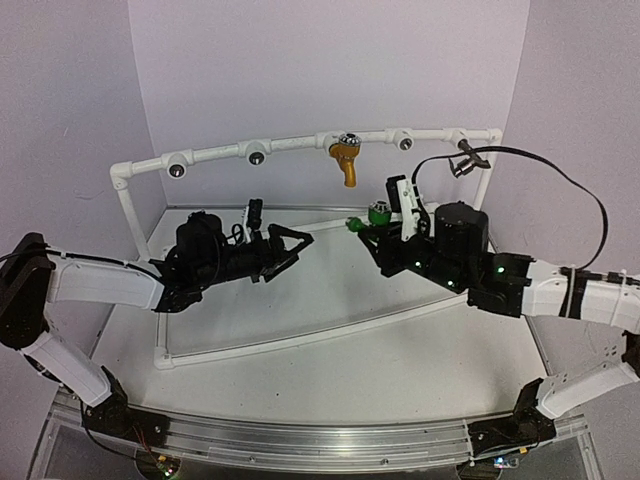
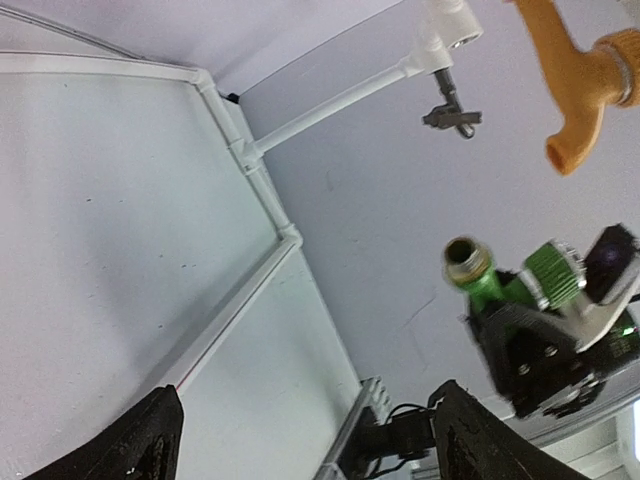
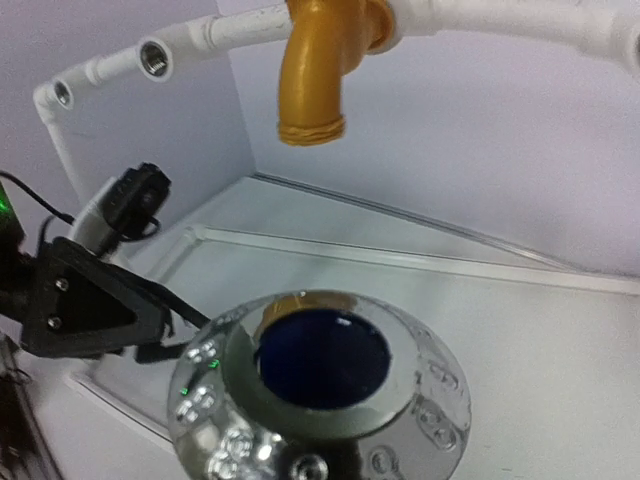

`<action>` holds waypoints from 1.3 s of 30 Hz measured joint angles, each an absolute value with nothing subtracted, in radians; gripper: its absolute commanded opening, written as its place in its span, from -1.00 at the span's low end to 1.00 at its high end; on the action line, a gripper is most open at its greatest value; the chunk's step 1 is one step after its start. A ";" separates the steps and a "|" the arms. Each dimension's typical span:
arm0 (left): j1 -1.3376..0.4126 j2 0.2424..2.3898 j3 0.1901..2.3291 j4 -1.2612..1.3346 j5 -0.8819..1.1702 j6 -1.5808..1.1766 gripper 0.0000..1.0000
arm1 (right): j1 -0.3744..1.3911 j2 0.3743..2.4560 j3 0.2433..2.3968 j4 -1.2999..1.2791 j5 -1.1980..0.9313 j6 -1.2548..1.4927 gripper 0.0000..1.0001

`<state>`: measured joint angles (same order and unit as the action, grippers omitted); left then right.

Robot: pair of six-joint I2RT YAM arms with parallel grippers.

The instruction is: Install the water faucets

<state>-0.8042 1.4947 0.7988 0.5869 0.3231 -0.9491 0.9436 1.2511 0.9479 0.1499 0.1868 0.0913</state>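
My right gripper [image 1: 376, 224] is shut on the green faucet [image 1: 378, 213], holding it in the air below the white pipe frame [image 1: 215, 154]. In the left wrist view the green faucet [image 2: 497, 285] shows its threaded brass end. Its silver cap [image 3: 320, 392] fills the bottom of the right wrist view and hides the fingers. A mustard-yellow faucet [image 1: 346, 160] hangs from the frame's middle, spout down. At the frame's right end sits a dark grey faucet [image 1: 467, 157]. My left gripper [image 1: 300, 248] stands open and empty left of the green faucet, its fingers [image 2: 150, 445] wide apart.
Two round sockets [image 1: 177, 170] [image 1: 257, 157] sit on the left part of the frame, another [image 1: 405, 143] right of the yellow faucet. A white base frame [image 1: 300, 340] lies on the table. A black cable [image 1: 560, 175] loops from the right arm.
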 measured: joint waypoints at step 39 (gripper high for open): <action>-1.044 2.244 1.519 -0.138 0.142 0.148 -0.92 | 0.680 1.370 1.100 0.357 0.400 -1.824 -1.00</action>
